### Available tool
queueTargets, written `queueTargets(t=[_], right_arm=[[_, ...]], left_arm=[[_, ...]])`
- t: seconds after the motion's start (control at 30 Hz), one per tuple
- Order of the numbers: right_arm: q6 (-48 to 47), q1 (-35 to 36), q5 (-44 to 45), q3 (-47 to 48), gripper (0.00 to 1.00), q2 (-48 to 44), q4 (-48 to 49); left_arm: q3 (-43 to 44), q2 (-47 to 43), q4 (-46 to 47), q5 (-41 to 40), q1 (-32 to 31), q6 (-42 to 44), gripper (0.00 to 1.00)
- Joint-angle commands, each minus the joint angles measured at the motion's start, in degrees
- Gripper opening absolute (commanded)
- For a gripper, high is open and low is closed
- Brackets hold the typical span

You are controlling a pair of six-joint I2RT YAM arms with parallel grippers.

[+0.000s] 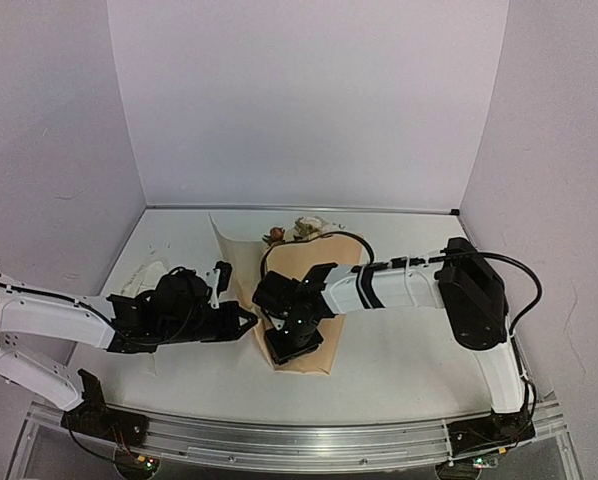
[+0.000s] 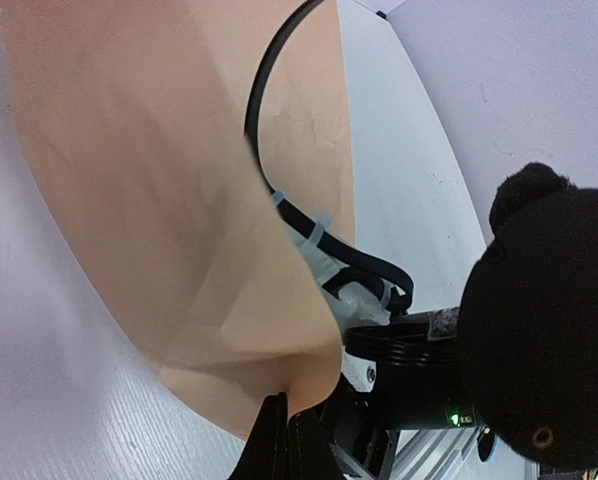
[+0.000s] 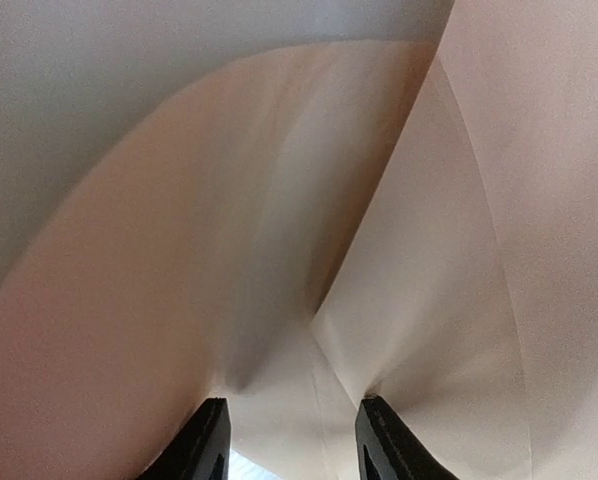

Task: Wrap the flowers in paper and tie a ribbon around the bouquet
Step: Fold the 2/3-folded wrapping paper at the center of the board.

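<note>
While the small bunch of rust-brown, pink and cream roses (image 1: 297, 230) lies at the far end of the large tan-orange kraft paper sheet (image 1: 301, 260) on the white worktop (image 1: 409, 350), the wrapping step is in hand. Noted: the left end effector (image 2: 279, 425) is clamped on a raised edge of the sheet. The right end effector (image 3: 291, 435) stands parted at a crease, gripping nothing. Judgement: the lifted flap next needs carrying across the stems. The cream-white ribbon (image 1: 144, 273) lies apart at the left, untouched.
</note>
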Motion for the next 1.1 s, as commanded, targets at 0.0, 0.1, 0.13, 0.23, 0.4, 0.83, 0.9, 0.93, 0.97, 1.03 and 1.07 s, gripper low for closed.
queueTargets(t=[0.0,0.1,0.13,0.23,0.4,0.83,0.9,0.93,0.97,1.03,1.07], right_arm=[[0.1,-2.3,-4.5,-1.9,0.46,-3.7,-0.1],[-0.3,-3.4,-7.4,-2.8,0.46,-7.3,0.3],[-0.5,-3.7,-8.2,-3.0,0.46,-8.6,0.4],[-0.3,-4.3,-10.2,-3.1,0.46,-11.4,0.4],[1.9,-5.9,-7.7,-6.1,0.45,-17.4,-0.5],[9.7,-11.8,-2.4,-29.4,0.34,-26.7,5.9],[11.4,-12.2,-3.9,-30.2,0.33,-24.9,9.2],[12.2,-12.4,-4.3,-30.3,0.31,-24.0,10.4],[12.8,-12.6,-4.7,-30.1,0.3,-23.0,11.4],[13.7,-12.7,-5.3,-29.5,0.28,-21.2,13.0],[14.0,-12.8,-5.4,-29.1,0.27,-20.3,13.3]], left_arm=[[1.9,0.0,1.6,1.2,-0.3,4.6,0.0],[1.4,-0.6,1.3,0.6,-0.4,5.4,0.0],[1.4,-0.7,1.2,0.6,-0.3,5.8,0.0],[1.9,-0.3,1.0,1.2,-0.4,7.1,0.0],[4.2,1.8,1.1,3.3,-0.3,9.3,0.0],[12.1,10.5,-0.4,10.2,-0.4,14.5,0.0],[13.9,12.3,-1.1,11.5,-0.4,15.4,0.0],[14.8,13.0,-1.5,12.0,-0.4,15.9,0.0],[15.7,13.9,-1.7,12.7,-0.4,16.4,0.0],[17.7,16.2,-2.0,14.5,-0.5,17.2,0.0],[18.6,17.3,-2.2,15.5,-0.5,17.6,0.0]])
